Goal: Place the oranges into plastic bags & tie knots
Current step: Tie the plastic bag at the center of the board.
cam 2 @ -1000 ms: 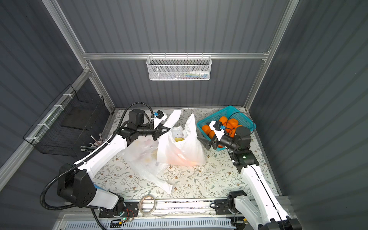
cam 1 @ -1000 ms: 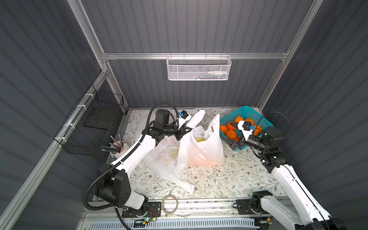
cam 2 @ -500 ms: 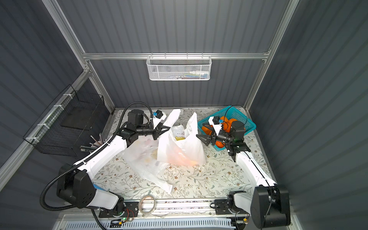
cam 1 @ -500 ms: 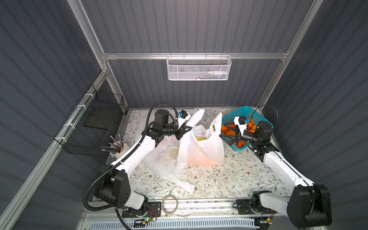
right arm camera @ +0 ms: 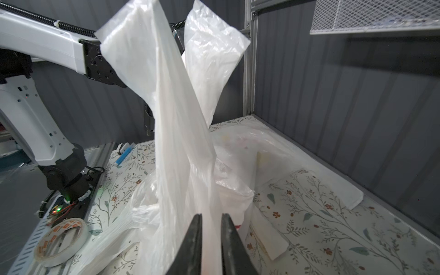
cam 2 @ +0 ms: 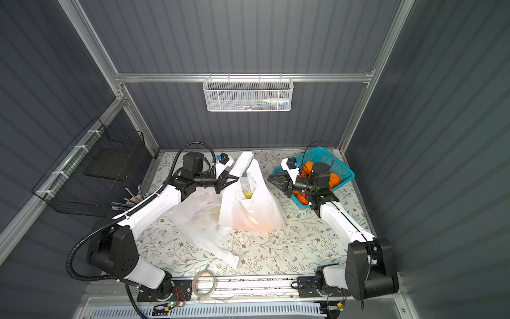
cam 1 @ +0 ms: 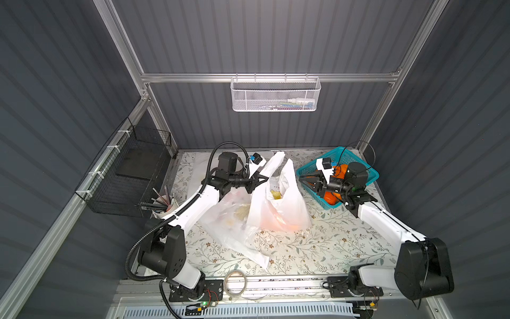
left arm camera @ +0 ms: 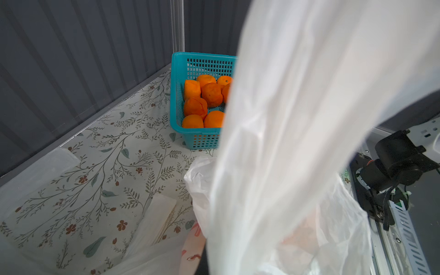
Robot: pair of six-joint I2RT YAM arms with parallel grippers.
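In both top views the plastic bag [cam 1: 278, 212] stands mid-table on the floral cloth [cam 1: 331, 248], an orange tint glowing through its lower part. The left gripper [cam 1: 264, 179] is clamped tight on the bag's far-left handle strip [cam 1: 271, 165] and holds it up off the table. The right gripper [cam 1: 300, 178] comes in from the right, tips right at the bag's other handle edge. Behind that arm, far right, sits the teal basket [cam 1: 371, 176] with the oranges [cam 1: 334, 197] inside. A second bag [cam 1: 229, 221] lies flat just left of the standing one, touching it. A tape roll [cam 1: 235, 281] rests at the near edge.

Over to the left wrist view: white film of the plastic bag [left arm camera: 297, 142] fills most of the frame. Past it, the teal basket [left arm camera: 204, 140] holds the oranges [left arm camera: 212, 94], packed against each other.

Now the right wrist view: two dark fingers [right arm camera: 196, 242] stand nearly together with the bag in front of them — no grip on the plastic yet. The film rises away toward the left arm [right arm camera: 47, 47], and the tape roll [right arm camera: 59, 242] lies beside the near rail.
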